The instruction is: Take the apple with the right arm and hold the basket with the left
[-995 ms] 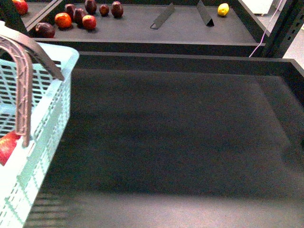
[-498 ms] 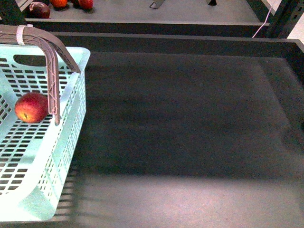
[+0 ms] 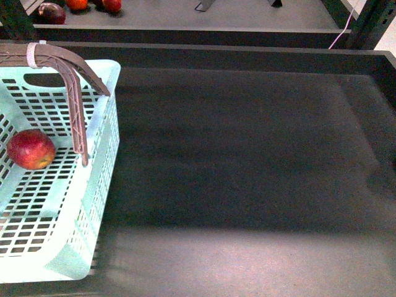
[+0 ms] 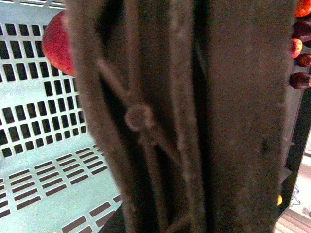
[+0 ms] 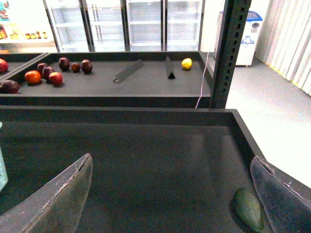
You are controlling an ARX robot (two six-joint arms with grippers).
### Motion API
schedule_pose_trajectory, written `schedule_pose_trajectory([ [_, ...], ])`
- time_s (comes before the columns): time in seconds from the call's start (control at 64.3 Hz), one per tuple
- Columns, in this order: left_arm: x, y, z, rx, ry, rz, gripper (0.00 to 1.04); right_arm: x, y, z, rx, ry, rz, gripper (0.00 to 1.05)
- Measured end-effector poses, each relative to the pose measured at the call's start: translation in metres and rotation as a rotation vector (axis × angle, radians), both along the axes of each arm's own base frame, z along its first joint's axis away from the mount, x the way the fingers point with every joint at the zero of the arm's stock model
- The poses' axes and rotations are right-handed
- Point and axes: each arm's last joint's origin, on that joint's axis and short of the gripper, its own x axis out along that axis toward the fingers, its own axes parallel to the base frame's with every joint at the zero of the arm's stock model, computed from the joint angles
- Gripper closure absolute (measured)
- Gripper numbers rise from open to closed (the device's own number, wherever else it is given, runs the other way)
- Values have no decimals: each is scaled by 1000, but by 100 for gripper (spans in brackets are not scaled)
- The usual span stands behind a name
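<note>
We are looking down from between our arms at a wide dark shelf tray (image 3: 247, 154). At its left side is sitting the mint-blue basket (image 3: 93, 204), and the red apple (image 3: 31, 149) is lying on the slotted floor inside it, toward the far left part that we can see. The basket's brownish ribbed handle (image 3: 74, 105) is standing raised over the basket, arching above and just to the right of the apple, with a white band around it near the top.

Neither gripper is showing in this front view. In the left wrist view, the handle (image 4: 194, 121) is filling most of the picture, very close to the camera, with the apple (image 4: 58, 43) peeking out beyond it over the basket floor (image 4: 43, 165). The left gripper's own fingers are not visible there, so we cannot tell whether it is closed on the handle or spread.

In the right wrist view, the right gripper (image 5: 172, 194) is hanging over the bare dark tray, its two fingers (image 5: 63, 196) spread wide apart and holding nothing. The apple is well away from it, off to the left in the basket. A dark green avocado-like fruit (image 5: 249, 208) is lying on the tray near the right finger. On the far shelf, a group of small dark-red and orange fruits (image 5: 48, 73) is sitting at the left and a yellow lemon (image 5: 187, 63) at the right.
</note>
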Motion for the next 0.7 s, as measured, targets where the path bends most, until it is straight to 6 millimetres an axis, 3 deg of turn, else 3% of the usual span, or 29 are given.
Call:
schedule_pose_trajectory([
  [0.156, -8, 4, -4, -2, 13, -14, 91, 0, 0, 0, 0, 0, 0, 9],
  [0.482, -24, 4, -5, -9, 36, -42, 40, 0, 0, 0, 0, 0, 0, 9],
  [0.7, -43, 1, 21, 9, 16, -31, 6, 0, 0, 0, 0, 0, 0, 9],
])
